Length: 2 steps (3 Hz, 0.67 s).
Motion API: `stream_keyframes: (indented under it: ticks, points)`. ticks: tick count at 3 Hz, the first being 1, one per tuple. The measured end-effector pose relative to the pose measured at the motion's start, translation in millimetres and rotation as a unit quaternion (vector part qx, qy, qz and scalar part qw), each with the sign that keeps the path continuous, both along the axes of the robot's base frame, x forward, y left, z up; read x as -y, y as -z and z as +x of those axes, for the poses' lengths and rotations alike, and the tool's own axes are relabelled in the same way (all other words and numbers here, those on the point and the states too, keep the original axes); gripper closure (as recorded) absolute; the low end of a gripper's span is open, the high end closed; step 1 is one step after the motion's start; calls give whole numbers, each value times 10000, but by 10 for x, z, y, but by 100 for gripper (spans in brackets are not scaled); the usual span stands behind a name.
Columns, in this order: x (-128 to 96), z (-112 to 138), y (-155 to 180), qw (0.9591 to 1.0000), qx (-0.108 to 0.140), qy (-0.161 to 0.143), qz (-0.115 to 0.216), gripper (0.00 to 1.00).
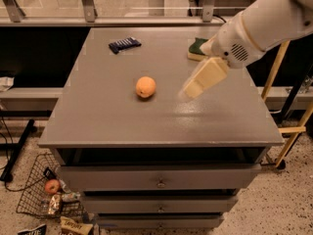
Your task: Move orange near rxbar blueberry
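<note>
The orange [145, 87] sits near the middle of the grey cabinet top [98, 116]. The rxbar blueberry [124, 44], a dark navy bar with pale stripes, lies flat near the back left of the top. My gripper [191, 89] hangs above the top to the right of the orange, about a hand's width from it, on the white arm that comes in from the upper right. It holds nothing.
A green-and-yellow sponge [196, 49] lies at the back right, partly behind my arm. The cabinet has drawers [161, 180] below. On the floor at the left a wire basket [39, 195] holds a red apple [52, 186] and snack packets.
</note>
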<state>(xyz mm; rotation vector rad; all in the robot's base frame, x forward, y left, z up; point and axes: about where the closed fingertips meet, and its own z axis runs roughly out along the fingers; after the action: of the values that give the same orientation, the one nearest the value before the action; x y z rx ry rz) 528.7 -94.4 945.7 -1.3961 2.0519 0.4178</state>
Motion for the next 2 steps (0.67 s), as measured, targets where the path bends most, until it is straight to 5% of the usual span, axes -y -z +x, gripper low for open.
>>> stream_keyframes:
  ticks: [2]
  points:
    - [-976,199,457,9995,-176,-226,141,0]
